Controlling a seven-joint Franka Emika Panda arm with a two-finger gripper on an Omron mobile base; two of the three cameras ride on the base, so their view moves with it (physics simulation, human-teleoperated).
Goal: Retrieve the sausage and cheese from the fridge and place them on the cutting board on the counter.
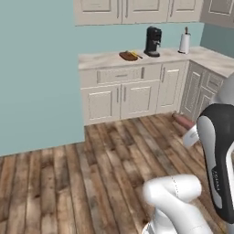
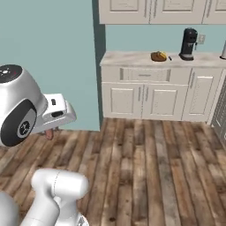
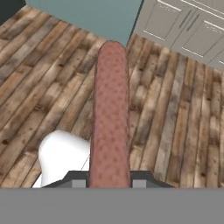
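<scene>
My gripper is shut on the sausage, a long reddish-brown link that sticks out ahead between the fingertips, above the wooden floor. From the base, the sausage juts from the hand at the right, and its tip peeks out under the hand at the left. Far off, the dark oval cutting board lies on the beige counter. A small yellow wedge, the cheese, rests on the board. The fridge is out of view.
A black coffee machine stands right of the board, and a paper towel roll beyond it. A teal wall juts out on the left. Cream cabinets sit under the counter, with open wooden floor before them.
</scene>
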